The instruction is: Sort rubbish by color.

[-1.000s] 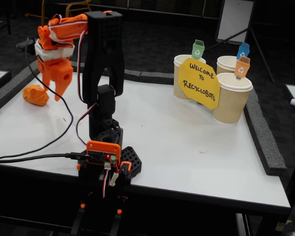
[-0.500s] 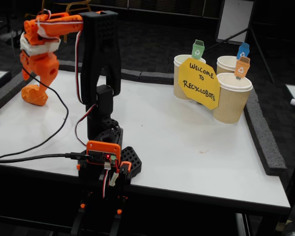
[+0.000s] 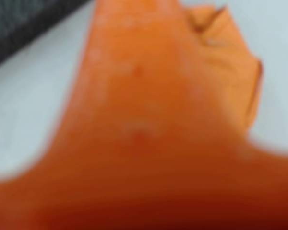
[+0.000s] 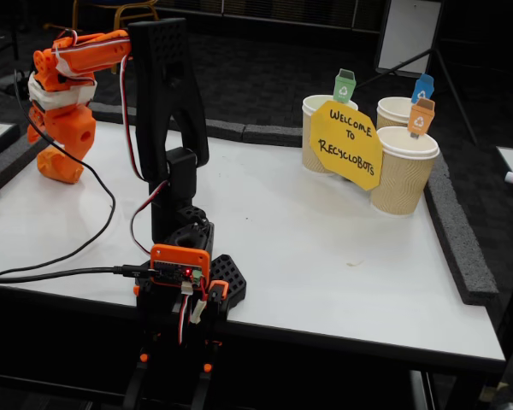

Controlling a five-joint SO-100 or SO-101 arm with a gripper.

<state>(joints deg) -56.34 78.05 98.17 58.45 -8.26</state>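
1. White tabletop (image 4: 325, 256) filling most of the fixed view, edged by dark grey foam strips (image 4: 457, 239) along the back and right sides, with a dim room beyond.
2. Black arm (image 4: 167, 111) rising from a base clamped at the table's front edge, upper link leaning toward the back left; orange circuit-board holder (image 4: 179, 265) at its foot, black cable (image 4: 60, 248) looping across the left part of the table.
3. Orange and white wrist section reaching to the far left corner, gripper (image 4: 58, 162) pointing down onto the table there.
4. Three tan ribbed paper cups (image 4: 406, 171) clustered at the back right, carrying small green (image 4: 344, 85), blue (image 4: 423, 87) and orange (image 4: 421, 117) bin tags.
5. Yellow sign (image 4: 349, 143) reading "Welcome to Recyclobots", leaning against the cups' front.
6. Orange lump (image 4: 60, 166) of crumpled paper at the far left of the table, directly beneath the gripper tip and hard to separate from it by colour.
7. Seen from the wrist: blurred orange finger (image 3: 149, 143) filling most of the frame, creased orange lump (image 3: 225, 62) partly behind it at upper right, white table on both sides.
8. The pincer is spread, not clamped on the lump; contact between them unclear.
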